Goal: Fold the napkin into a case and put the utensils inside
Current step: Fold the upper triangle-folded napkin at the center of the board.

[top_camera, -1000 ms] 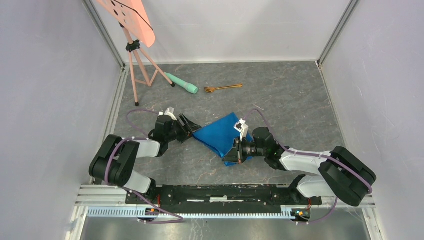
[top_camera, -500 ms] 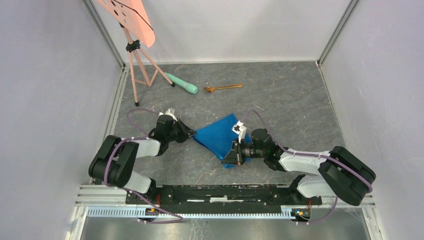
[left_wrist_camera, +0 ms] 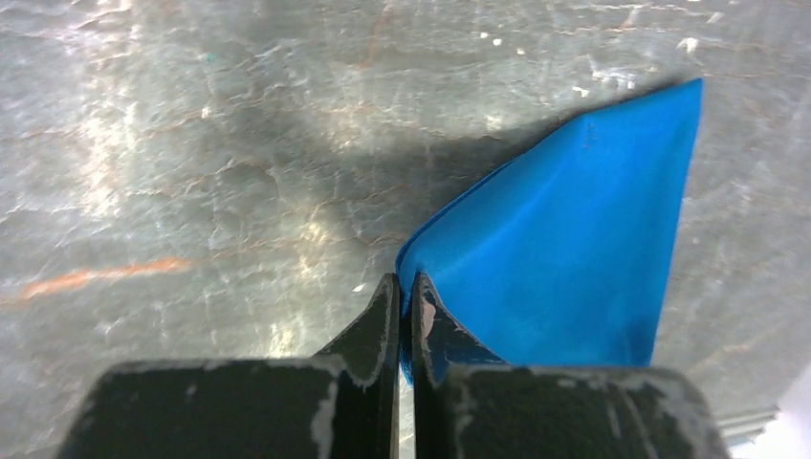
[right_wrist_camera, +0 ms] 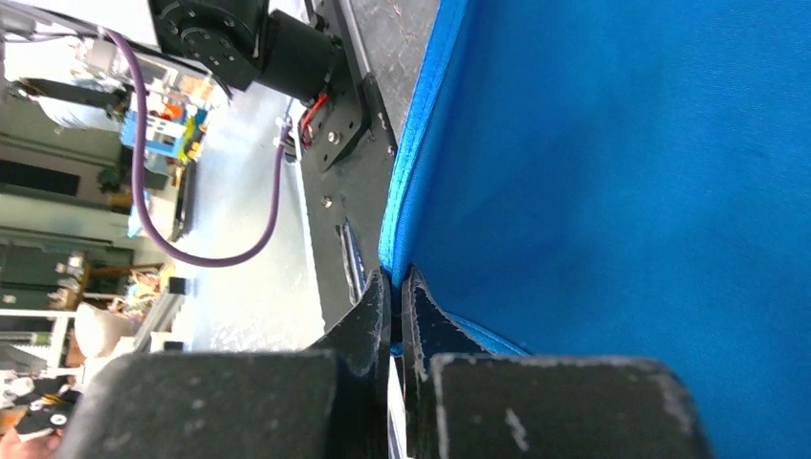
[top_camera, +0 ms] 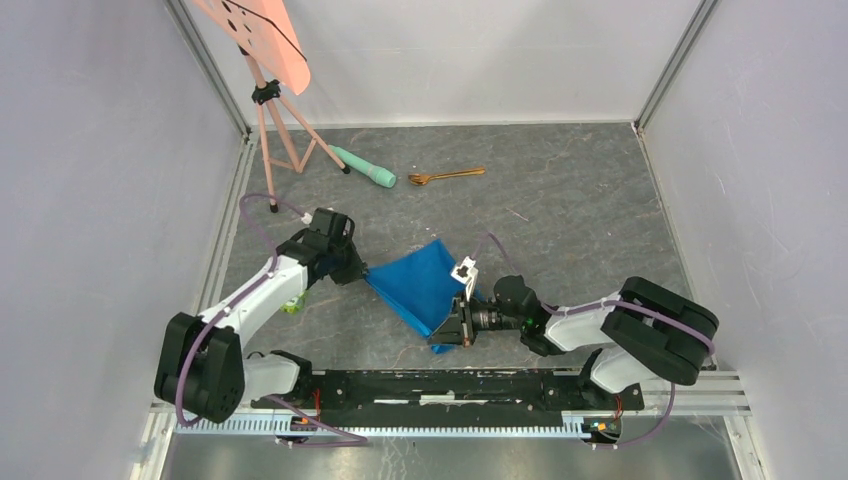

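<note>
table [top_camera: 580,200]: grey stone-look | napkin [top_camera: 420,285]: near-centre, held between both claws | left claw [left_wrist_camera: 404,287]: pinched closed on napkin's left corner | right claw [right_wrist_camera: 395,277]: pinched closed on its near edge | utensils [top_camera: 447,176]: far side, well apart from napkin

A robot lab: grey walled cell [top_camera: 90,170], aluminium mounting rail [top_camera: 450,424] (cluttered workroom [right_wrist_camera: 67,191] beyond).
</note>
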Robot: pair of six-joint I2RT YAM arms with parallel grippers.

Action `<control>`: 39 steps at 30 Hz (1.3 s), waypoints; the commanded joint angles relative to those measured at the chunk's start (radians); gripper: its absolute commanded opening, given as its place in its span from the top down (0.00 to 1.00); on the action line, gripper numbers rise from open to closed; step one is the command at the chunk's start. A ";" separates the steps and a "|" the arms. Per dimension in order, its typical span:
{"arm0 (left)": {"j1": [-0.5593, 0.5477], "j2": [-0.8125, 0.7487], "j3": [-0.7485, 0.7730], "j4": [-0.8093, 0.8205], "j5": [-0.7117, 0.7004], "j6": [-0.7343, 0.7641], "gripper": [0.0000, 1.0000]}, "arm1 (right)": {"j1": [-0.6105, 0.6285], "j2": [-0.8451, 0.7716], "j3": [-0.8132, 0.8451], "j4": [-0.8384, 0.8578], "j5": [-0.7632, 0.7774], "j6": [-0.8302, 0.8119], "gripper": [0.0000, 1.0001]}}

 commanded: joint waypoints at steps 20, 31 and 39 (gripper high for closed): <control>-0.317 0.653 0.831 -0.845 -0.687 -0.457 0.98 | -0.120 0.066 -0.136 0.205 -0.169 0.097 1.00; -0.375 0.809 1.089 -1.058 -0.673 -0.595 0.98 | -0.122 0.021 -0.141 0.048 -0.143 -0.041 0.99; -0.394 0.969 1.246 -1.049 -0.678 -0.554 0.98 | -0.139 0.021 -0.163 0.031 -0.116 -0.073 0.99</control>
